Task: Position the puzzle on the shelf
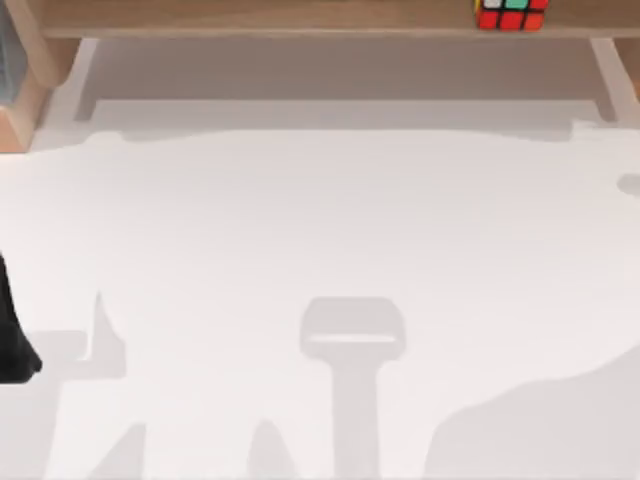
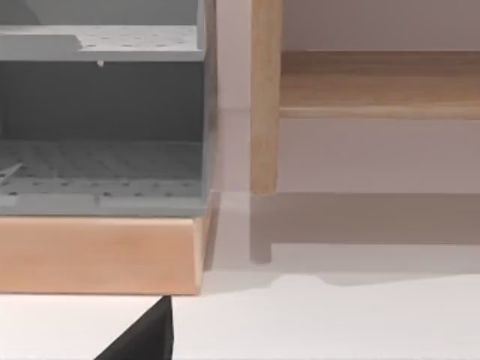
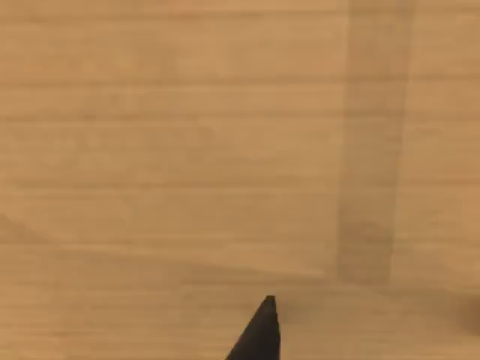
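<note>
The puzzle point(image 1: 511, 14), a small cube with red, green and white stickers, rests on the shelf point(image 1: 300, 16), toward its right end at the far edge of the top view. The shelf is a long light-brown board on wooden side supports point(image 2: 265, 97). My left arm point(image 1: 12, 340) is a dark shape at the table's left edge, and a dark tip of my left gripper point(image 2: 142, 341) looks toward the shelf's left support. A dark tip of my right gripper point(image 3: 261, 330) hangs close over light-brown wood grain point(image 3: 187, 150). Nothing is seen held by either gripper.
A grey perforated rack point(image 2: 101, 112) on a wooden base point(image 2: 97, 255) stands left of the shelf, next to its support. The white tabletop point(image 1: 320, 230) stretches in front of the shelf, crossed by arm shadows.
</note>
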`<action>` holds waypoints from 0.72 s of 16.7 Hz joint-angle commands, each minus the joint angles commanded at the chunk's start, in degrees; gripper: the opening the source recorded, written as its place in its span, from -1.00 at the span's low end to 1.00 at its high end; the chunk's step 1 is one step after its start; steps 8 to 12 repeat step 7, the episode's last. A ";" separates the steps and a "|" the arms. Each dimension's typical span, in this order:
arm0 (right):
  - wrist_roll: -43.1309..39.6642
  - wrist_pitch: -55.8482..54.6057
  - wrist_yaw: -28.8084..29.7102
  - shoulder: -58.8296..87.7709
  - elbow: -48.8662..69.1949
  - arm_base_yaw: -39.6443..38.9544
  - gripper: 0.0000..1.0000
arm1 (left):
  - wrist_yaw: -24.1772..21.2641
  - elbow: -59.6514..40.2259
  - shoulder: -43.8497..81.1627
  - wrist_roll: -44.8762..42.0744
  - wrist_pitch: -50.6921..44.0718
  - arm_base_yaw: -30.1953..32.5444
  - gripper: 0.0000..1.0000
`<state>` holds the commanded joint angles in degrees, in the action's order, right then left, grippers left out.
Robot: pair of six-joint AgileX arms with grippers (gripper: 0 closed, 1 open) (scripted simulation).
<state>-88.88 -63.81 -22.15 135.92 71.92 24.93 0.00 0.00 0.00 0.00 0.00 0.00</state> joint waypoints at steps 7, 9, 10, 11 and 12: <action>0.00 0.00 0.00 0.00 0.00 0.00 1.00 | 0.00 0.00 0.00 0.00 0.00 0.00 1.00; 0.00 0.00 0.00 0.00 0.00 0.00 1.00 | 0.00 0.00 0.00 0.00 0.00 0.00 1.00; 0.00 0.00 0.00 0.00 0.00 0.00 1.00 | 0.00 0.00 0.00 0.00 0.00 0.00 1.00; 0.00 0.00 0.00 0.00 0.00 0.00 1.00 | 0.00 0.00 0.00 0.00 0.00 0.00 1.00; 0.00 0.00 0.00 0.00 0.00 0.00 1.00 | 0.00 0.00 0.00 0.00 0.00 0.00 1.00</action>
